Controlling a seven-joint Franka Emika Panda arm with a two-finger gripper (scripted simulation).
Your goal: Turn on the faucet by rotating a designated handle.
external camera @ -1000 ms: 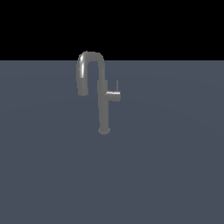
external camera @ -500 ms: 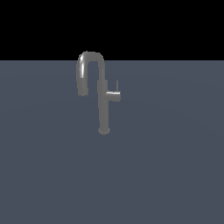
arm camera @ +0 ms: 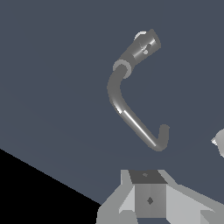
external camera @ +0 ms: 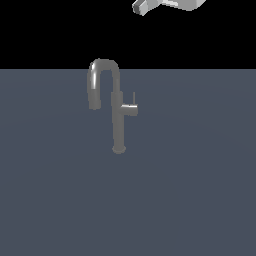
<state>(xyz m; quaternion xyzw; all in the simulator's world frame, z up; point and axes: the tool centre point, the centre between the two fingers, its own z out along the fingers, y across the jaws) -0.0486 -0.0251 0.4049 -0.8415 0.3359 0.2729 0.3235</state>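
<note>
The faucet (external camera: 118, 120) is a slim grey post on a small round base, with an inverted-U gooseneck spout (external camera: 100, 75) bending toward the exterior view's left. The handle (external camera: 130, 109) is a short stub on the post's right side with a thin pin lever (external camera: 134, 98) standing upright. My gripper (external camera: 145, 7) shows only partly at the top edge of the exterior view, high above the faucet and to its right, touching nothing. In the wrist view the faucet (arm camera: 131, 109) is seen from above and the gripper's body (arm camera: 148, 197) is at the edge. The handle is not clear there.
The faucet stands on a flat dark blue-grey surface (external camera: 200, 200) that fills the lower part of the exterior view. Black background lies behind it. Nothing else stands on the surface.
My gripper has come into the exterior view at its top edge; it was out of view before. The faucet and its handle have not moved.
</note>
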